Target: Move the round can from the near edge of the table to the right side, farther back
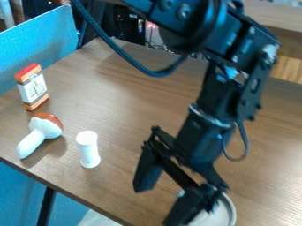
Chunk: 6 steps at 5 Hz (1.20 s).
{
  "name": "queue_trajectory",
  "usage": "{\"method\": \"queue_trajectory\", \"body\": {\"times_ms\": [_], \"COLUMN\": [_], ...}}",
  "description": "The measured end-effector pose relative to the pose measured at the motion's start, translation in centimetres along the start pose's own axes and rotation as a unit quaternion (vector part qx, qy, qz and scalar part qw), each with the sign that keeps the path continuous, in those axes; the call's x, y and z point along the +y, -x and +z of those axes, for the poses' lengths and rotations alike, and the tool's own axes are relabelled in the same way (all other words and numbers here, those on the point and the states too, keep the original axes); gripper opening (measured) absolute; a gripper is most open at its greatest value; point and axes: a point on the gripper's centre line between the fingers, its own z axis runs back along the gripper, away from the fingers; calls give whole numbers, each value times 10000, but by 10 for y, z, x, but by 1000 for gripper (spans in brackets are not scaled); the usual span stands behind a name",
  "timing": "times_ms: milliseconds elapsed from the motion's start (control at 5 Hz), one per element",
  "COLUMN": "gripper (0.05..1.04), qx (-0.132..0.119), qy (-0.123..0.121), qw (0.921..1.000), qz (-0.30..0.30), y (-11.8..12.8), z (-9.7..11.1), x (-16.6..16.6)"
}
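Note:
The black gripper [158,201] hangs over the front of the wooden table, right of centre, its two fingers spread wide apart with nothing between them. Under and just behind its right finger lies a round whitish dish [225,212] with a grey rim, partly hidden by the finger. Left of the gripper a white cylinder [88,149] with wider ends stands upright. Further left a toy mushroom [40,133] with a white stem and brown cap lies on its side. Behind the mushroom stands a small white box [33,87] with a red top and orange bands.
The brown table [112,106] has its front edge running from the left down to the bottom middle. A blue panel [41,44] stands along the left side. A black cable loops from the arm over the back of the table, where dark equipment and wires show behind.

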Motion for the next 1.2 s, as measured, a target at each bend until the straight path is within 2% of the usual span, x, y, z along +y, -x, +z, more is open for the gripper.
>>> {"method": "queue_trajectory", "body": {"times_ms": [200,400,600,800,1000,1200], "gripper": [1001,1001,1001,1001,1001,1001], "qx": [38,189,81,322,539,696], "qy": [111,314,707,687,512,357], "qw": [9999,9986,9943,9912,9908,9900], "qz": [-43,377,793,1085,1132,1171], "y": [3,1,-6,-10,-20,-39], "z": [2,-3,-4,-15,-29,-37], "x": [-21,-35,-48,-49,-45,-33]}}
